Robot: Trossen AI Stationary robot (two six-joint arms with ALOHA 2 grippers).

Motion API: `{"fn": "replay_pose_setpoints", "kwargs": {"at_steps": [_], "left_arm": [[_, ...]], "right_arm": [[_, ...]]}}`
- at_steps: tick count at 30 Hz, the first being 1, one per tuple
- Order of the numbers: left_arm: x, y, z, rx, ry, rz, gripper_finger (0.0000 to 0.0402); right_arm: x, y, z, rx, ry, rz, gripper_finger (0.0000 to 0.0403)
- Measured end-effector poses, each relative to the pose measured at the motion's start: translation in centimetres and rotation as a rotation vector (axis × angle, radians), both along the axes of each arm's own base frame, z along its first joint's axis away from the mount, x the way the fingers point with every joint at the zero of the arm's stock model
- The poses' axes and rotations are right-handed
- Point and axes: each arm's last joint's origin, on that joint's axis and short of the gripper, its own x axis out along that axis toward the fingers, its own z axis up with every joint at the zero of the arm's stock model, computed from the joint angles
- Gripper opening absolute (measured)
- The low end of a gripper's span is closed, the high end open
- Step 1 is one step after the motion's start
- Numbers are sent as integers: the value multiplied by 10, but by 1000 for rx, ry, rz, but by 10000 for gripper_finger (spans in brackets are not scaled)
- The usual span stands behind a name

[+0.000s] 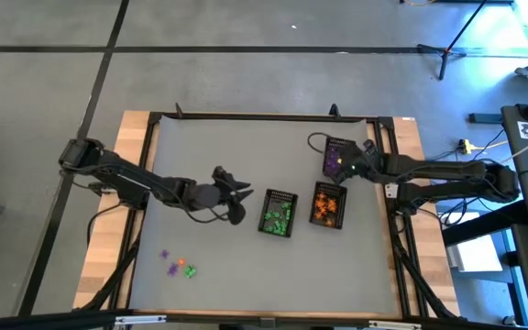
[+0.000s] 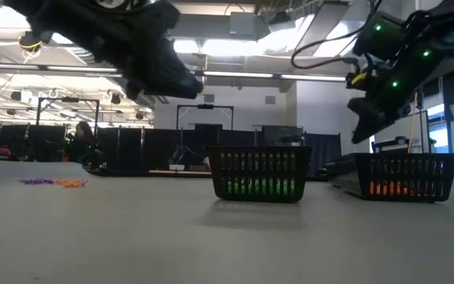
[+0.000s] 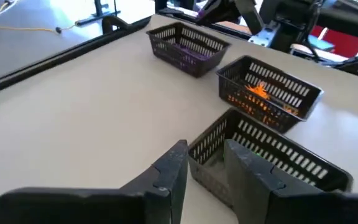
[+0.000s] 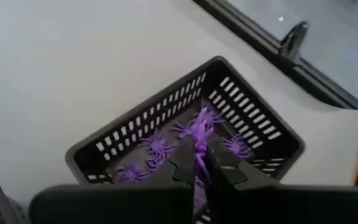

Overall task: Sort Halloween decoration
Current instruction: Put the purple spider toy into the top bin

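The right gripper (image 4: 199,163) hung directly over the purple basket (image 1: 337,158) at the far right of the table (image 1: 209,165), its fingers pinched on a purple spider trinket (image 4: 199,134) that dangled above several purple spiders already lying inside. The step in hand looked like the drop: to do it well, the gripper should part only while the trinket hangs inside the rim, since a light plastic piece could cling to a finger or bounce off the mesh wall. A small lowering first would likely help.

The left gripper (image 3: 205,163) hovered just beside the green basket (image 1: 279,213), fingers spread with nothing visible between them. The orange basket (image 1: 328,203) stood between the green and purple ones, each holding pieces of its own colour.

A few unsorted trinkets (image 1: 178,266), purple, orange and green, lay near the front left of the table, well apart from the baskets. That cluster seemed the left arm's next fetch, taken one piece at a time so that colours stay separate
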Motion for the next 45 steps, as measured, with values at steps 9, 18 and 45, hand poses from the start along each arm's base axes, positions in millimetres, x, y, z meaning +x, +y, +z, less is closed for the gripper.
{"fn": "replay_pose_setpoints", "kwargs": {"at_steps": [9, 18, 45], "left_arm": [[-11, -1, -2, -25, -2, -11, 94], [-34, 13, -15, -112, 215, 118, 94], [-110, 48, -39, -523, 735, 770, 94]], "right_arm": [[6, -6, 2, 22, -36, 101, 124], [10, 1, 4, 90, -87, 199, 171], [23, 58, -13, 24, -360, 508, 140]]}}
